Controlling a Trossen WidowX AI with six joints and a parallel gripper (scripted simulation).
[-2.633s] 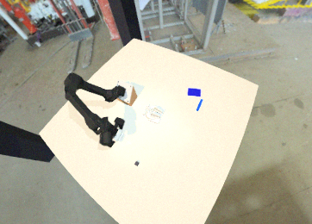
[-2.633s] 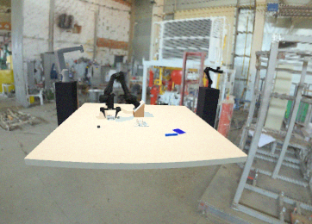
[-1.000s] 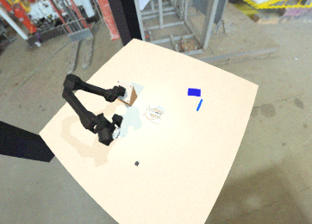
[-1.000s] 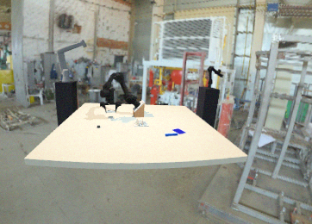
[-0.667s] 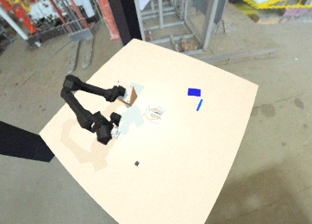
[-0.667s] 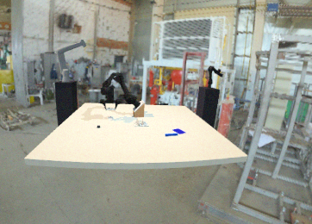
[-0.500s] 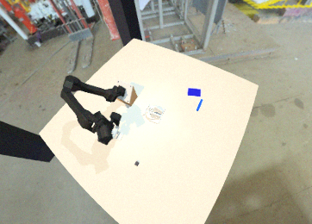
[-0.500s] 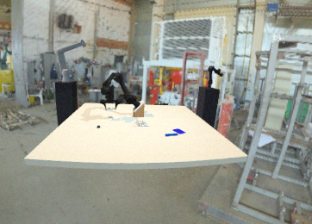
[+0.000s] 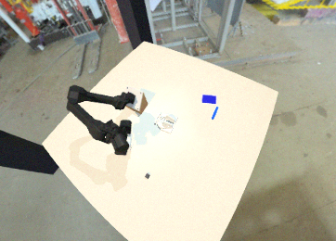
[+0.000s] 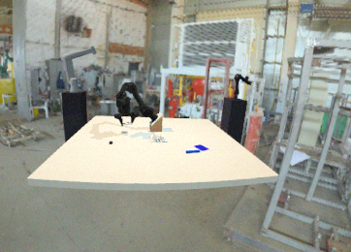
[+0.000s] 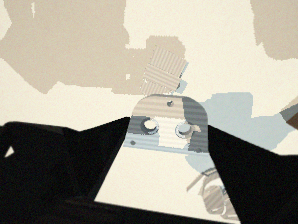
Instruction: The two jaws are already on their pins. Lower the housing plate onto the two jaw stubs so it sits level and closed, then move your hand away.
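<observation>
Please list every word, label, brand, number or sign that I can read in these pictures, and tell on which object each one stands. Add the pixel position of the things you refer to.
No text can be read in any view.
Housing plate (image 11: 170,109): holes and ridges show, no lettering.
Blue block (image 9: 209,99) (image 10: 202,147): no marking visible.
Background machines and panels: too blurred to tell.

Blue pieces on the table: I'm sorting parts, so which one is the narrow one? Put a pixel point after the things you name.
The lighter blue bar (image 9: 214,113) (image 10: 192,151); the other, a darker blue rectangle (image 9: 209,99) (image 10: 202,147), is clearly wider.
</observation>
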